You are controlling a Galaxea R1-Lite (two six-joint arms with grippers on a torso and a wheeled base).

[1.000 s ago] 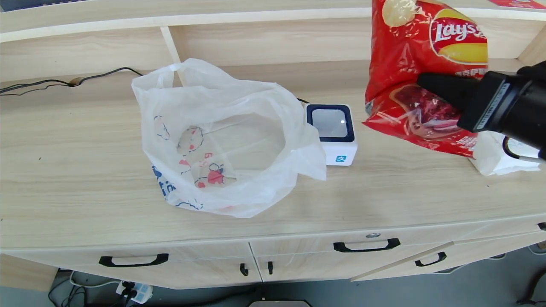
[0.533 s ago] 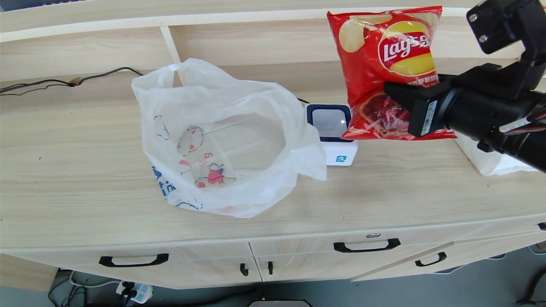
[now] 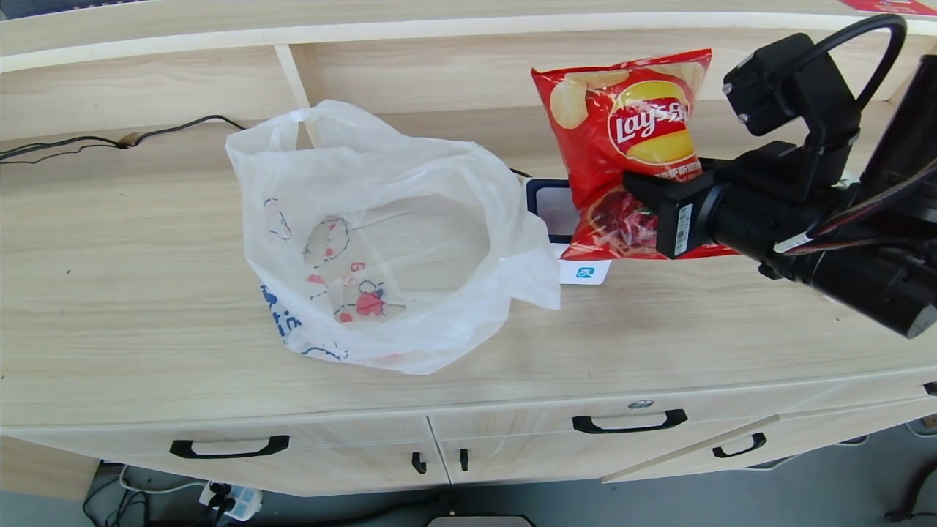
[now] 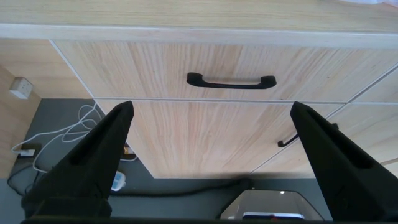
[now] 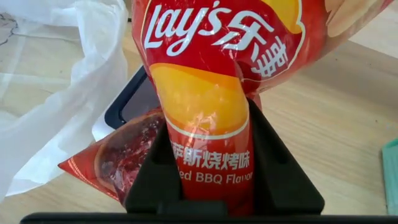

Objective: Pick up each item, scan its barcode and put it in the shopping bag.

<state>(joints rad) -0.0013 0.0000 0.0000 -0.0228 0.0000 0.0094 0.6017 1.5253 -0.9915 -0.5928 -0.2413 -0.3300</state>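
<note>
The right gripper (image 3: 640, 192) pinches the chip bag (image 3: 629, 139) across its lower half. One finger lies on the printed front and the other behind, and the foil bunches into a waist between them in the right wrist view. The chip bag hangs upright in the air, over the scanner (image 3: 547, 212), and hides only the right part of its window from the head view. The shopping bag (image 3: 381, 234) sits just beside the scanner on the worktop (image 3: 146, 307), its mouth gaping upward.

The chip bag looks light and puffed with air. Its film is slick and crinkly, so it will probably yield under pressure rather than resist it. The chips inside are brittle, and a hard squeeze through the belly would likely crush them. The flat sealed edge at top or bottom would be a kinder place to hold. The present grip around the pinched middle seems secure enough, since the film folds around the fingers. The bag may swing or twist as the arm turns. I cannot see which face carries the barcode.

The left gripper (image 4: 211, 104) is spread wide, holding nothing, down in front of the drawers.
</note>
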